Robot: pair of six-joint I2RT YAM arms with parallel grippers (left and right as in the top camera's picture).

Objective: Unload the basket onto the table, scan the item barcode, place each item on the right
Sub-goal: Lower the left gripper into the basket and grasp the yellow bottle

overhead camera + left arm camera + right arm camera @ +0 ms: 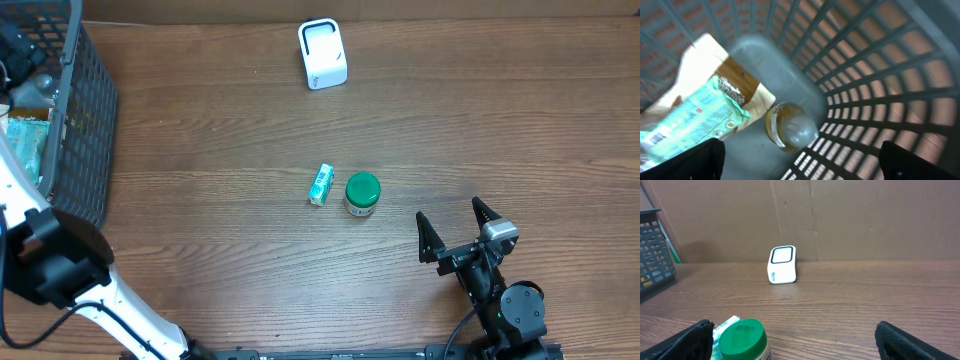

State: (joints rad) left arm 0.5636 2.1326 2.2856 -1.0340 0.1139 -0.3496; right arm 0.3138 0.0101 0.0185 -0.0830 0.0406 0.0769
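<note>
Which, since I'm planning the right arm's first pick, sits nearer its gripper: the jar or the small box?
The green-lidded jar; the small box lies just beyond it, farther from the right gripper.

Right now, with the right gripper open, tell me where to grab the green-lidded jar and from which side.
Grip the green-lidded jar around its round body just under the lid, coming in from the side of the right gripper. It stands upright, and the small box lies close beside its left flank, so that side is likely blocked, while the right looks free.
</note>
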